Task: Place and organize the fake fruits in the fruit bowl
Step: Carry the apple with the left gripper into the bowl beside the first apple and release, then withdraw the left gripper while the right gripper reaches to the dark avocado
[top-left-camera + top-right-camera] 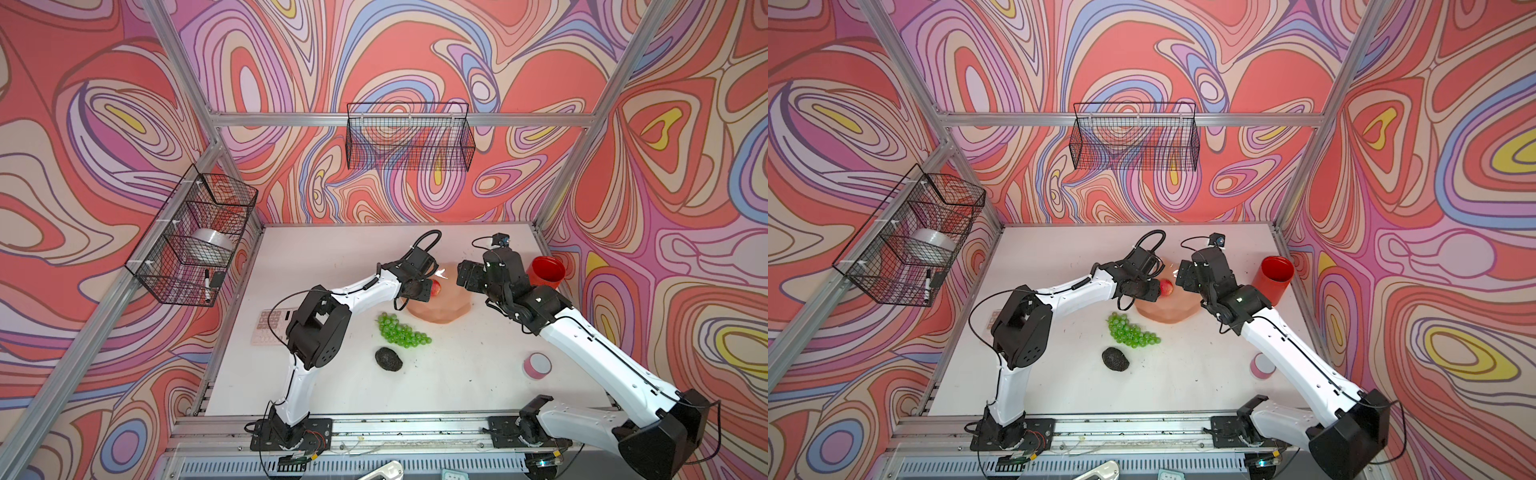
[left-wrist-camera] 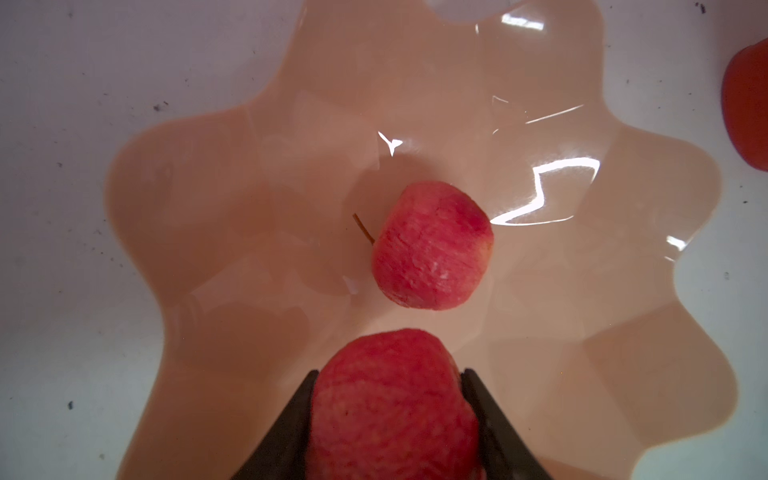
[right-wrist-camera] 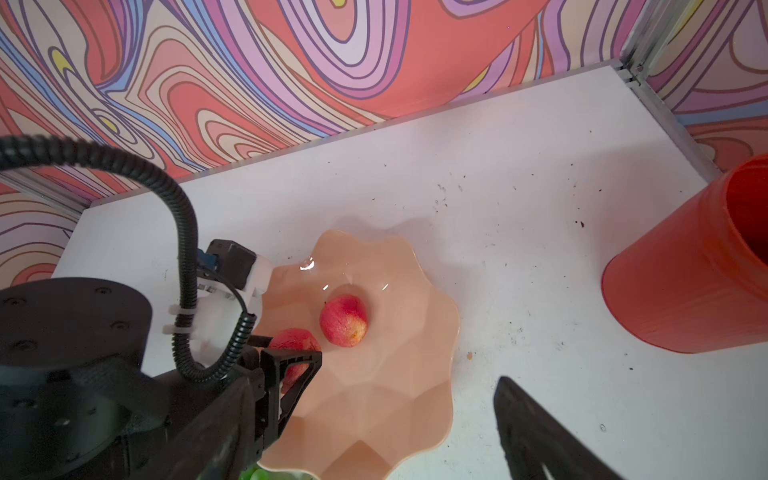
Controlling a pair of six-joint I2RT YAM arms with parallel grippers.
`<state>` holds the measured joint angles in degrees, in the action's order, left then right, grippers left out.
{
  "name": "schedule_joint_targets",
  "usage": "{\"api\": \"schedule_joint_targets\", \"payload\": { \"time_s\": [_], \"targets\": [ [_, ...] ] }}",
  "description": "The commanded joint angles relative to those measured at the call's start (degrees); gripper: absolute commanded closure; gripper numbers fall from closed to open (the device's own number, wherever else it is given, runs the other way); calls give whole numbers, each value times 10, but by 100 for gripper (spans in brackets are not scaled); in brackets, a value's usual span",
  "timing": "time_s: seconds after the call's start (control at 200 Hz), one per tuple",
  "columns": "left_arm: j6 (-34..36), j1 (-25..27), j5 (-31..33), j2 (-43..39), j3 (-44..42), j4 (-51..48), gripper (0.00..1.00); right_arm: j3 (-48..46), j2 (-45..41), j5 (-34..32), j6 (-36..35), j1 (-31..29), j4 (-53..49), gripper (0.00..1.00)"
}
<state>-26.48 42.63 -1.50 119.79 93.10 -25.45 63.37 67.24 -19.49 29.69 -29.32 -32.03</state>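
left gripper [image 2: 390, 374] pinches what looks like a light, stiff apple [image 2: 395, 419] across its belly above the fruit bowl [image 2: 623, 332], right gripper [image 1: 464, 275] spread empty; probably rolls.

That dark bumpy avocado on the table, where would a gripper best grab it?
Probably from straight above, closing across the short width of the avocado at its middle. It lies flat, egg-shaped, with bare table on both long sides; the grapes lie apart from it.
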Motion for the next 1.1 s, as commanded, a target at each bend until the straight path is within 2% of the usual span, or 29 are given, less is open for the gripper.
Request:
{"api": "schedule_joint_targets", "payload": {
  "time_s": [0.0, 0.15, 0.396, 0.551, 0.691, 0.831, 0.886, 0.971, 1.097],
  "targets": [
    [-16, -3, -1, 24, 22, 2, 54, -11, -4, 3, 5, 2, -8, 6],
    [-26, -3, -8, 32, 23, -1, 49, -14, -2, 8, 6, 2, -5, 6],
    [-41, -3, -18, 29, 10, 3, 32, -16, -2, 9, 6, 2, -6, 6],
    [-43, -3, -21, 12, 11, 8, 29, -6, -3, 7, -4, 2, -21, 7],
    [-46, -8, -24, -29, 5, 19, 29, 0, -21, 33, -35, 2, -41, 9],
    [-48, -34, -13, -100, -12, 43, 27, -12, -39, 101, -58, -6, -62, 12],
    [-47, -51, -5, -136, -28, 54, 26, -24, -45, 115, -65, -27, -59, 13],
    [-48, -84, 13, -199, -65, 77, 24, -32, -40, 98, -73, -107, -56, 13],
    [-42, -132, 65, -304, -143, 98, 19, -27, 23, 81, -74, -219, -34, 13]
  ]
}}
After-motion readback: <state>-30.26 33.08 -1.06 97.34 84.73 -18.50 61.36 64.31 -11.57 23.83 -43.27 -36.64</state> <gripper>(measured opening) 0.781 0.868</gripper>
